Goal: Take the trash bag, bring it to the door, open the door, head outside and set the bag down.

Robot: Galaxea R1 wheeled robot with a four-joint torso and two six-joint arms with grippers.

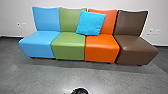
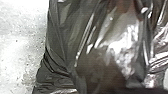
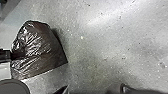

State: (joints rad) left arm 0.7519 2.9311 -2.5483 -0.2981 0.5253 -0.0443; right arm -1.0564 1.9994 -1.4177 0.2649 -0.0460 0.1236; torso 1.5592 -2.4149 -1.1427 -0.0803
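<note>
The black trash bag [image 3: 37, 50] shows whole in the right wrist view, above the grey floor, its shiny folds running together at one side. There the dark end of my left gripper [image 3: 12, 55] meets the bag, shut on the gathered plastic. Up close in the left wrist view, the wrinkled bag [image 2: 100, 57] is large and glossy. A small piece of black, shiny material, which looks like the bag [image 1: 80, 91], pokes in at the bottom middle of the head view. My right gripper stands open.
Four joined seats stand against the white wall [image 1: 75, 3]: blue [image 1: 41, 41], green [image 1: 68, 45], orange [image 1: 102, 47] and brown [image 1: 135, 47]. A bright blue cushion [image 1: 90, 23] leans on the green and orange backs. Grey floor [image 1: 50, 77] lies in front of them.
</note>
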